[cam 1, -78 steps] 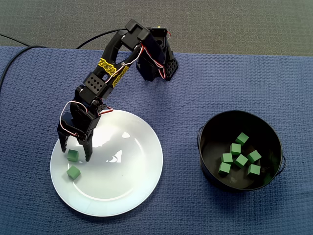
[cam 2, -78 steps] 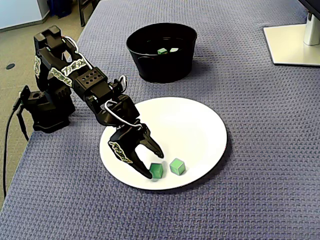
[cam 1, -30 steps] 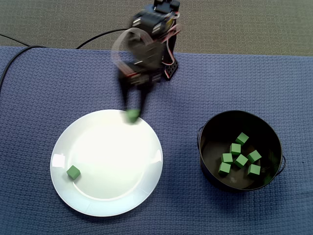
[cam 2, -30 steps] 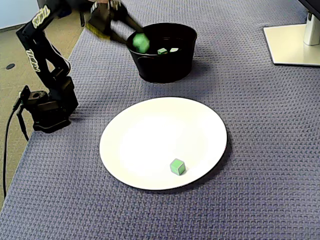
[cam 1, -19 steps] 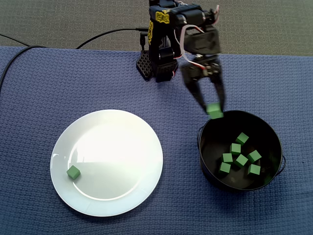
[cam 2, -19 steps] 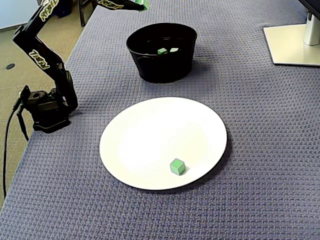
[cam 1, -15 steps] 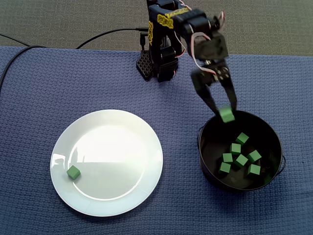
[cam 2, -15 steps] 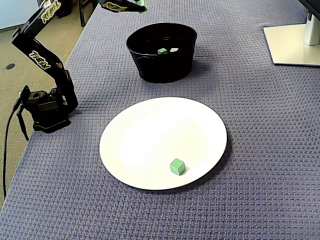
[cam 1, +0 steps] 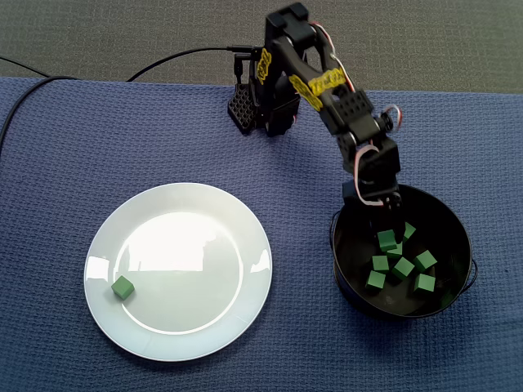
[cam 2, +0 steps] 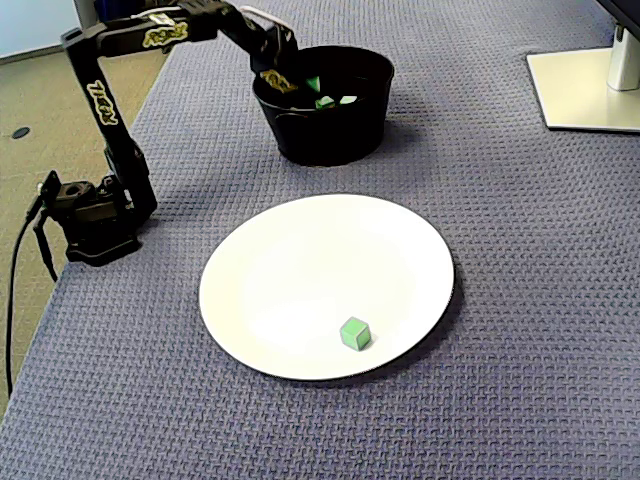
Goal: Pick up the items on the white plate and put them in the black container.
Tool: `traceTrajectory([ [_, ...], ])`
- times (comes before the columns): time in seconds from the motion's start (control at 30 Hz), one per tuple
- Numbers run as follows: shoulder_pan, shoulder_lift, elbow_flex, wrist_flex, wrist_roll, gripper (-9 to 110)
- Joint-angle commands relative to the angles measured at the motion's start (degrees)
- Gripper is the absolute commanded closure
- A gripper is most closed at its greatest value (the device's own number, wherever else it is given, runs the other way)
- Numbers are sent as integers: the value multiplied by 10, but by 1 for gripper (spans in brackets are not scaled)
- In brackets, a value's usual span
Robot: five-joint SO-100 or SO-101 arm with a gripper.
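My gripper (cam 1: 386, 235) reaches down into the black container (cam 1: 448, 211), shut on a green cube (cam 1: 386, 240). In the other fixed view the gripper (cam 2: 308, 86) holds that cube (cam 2: 313, 84) at about rim height inside the container (cam 2: 330, 140). Several green cubes (cam 1: 403, 267) lie on the container's floor. The white plate (cam 1: 188, 245) sits left of the container. One green cube (cam 1: 122, 287) rests near the plate's left edge. The same cube (cam 2: 355, 333) shows near the front edge of the plate (cam 2: 320, 260).
The arm's base (cam 1: 261, 106) stands at the back of the blue cloth, with a black cable (cam 1: 180, 55) running off to the left. A white stand base (cam 2: 585, 85) occupies the far right corner. The table's edge drops off beside the arm's base (cam 2: 90, 215).
The gripper took one of two cubes off the plate, swung across to the container and has now dropped from above the rim down into it, cube still in its fingers.
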Motion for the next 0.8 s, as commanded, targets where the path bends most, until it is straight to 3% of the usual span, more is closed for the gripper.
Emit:
traceTrajectory([
  [0.0, -8, -17, 1, -18, 28, 75],
  [0.1, 2, 25, -47, 87, 47, 64],
  [0.23, 65, 127, -141, 233, 64, 61],
  [0.43, 338, 221, -289, 390, 18, 58],
  [0.6, 614, 170, -322, 339, -62, 57],
  [0.77, 737, 45, -339, 238, -93, 59],
])
